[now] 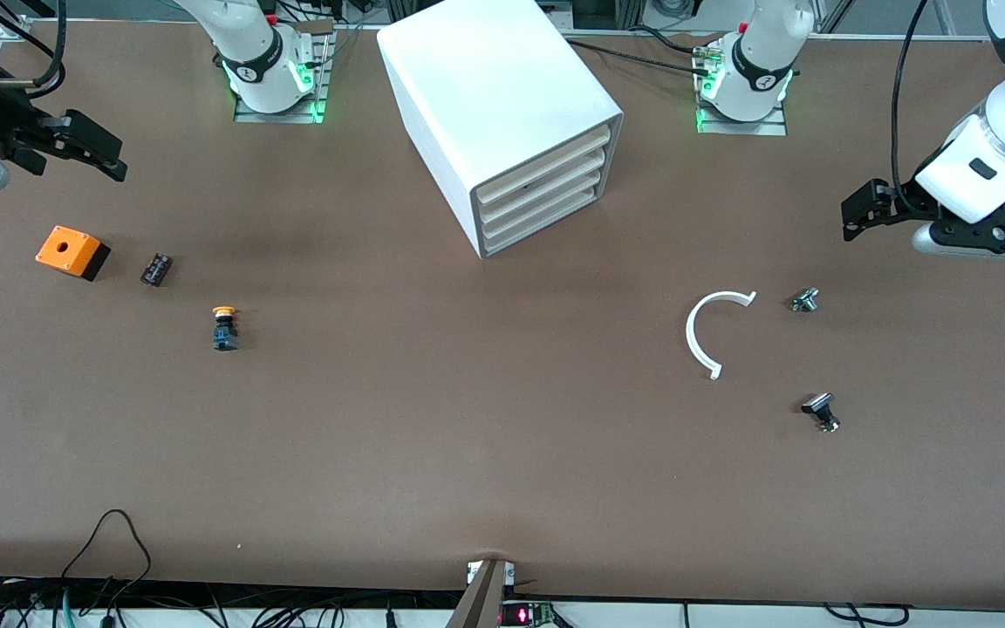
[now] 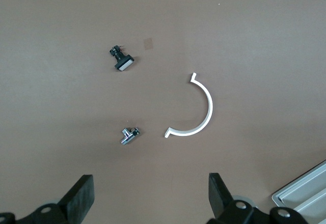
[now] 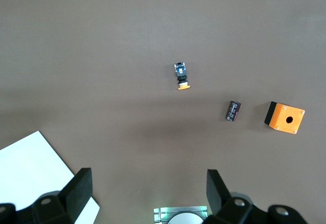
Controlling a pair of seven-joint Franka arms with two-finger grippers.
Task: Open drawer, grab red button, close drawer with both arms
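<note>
The white cabinet [image 1: 502,96] stands at the middle of the table near the arms' bases, with all four drawers shut. The lowest drawer [image 1: 542,220] shows only its cream front. No red-capped button shows in any view. My left gripper [image 1: 853,216] hangs open and empty over the table toward the left arm's end; in the left wrist view [image 2: 151,198] its jaws stand wide apart over bare table. My right gripper [image 1: 110,157] hangs open and empty over the right arm's end, and the right wrist view [image 3: 148,193] shows the same.
A yellow-orange-capped button [image 1: 224,327], a small black part [image 1: 156,269] and an orange box [image 1: 71,252] lie toward the right arm's end. A white curved strip [image 1: 701,331], a small metal part [image 1: 804,300] and a black part [image 1: 822,410] lie toward the left arm's end.
</note>
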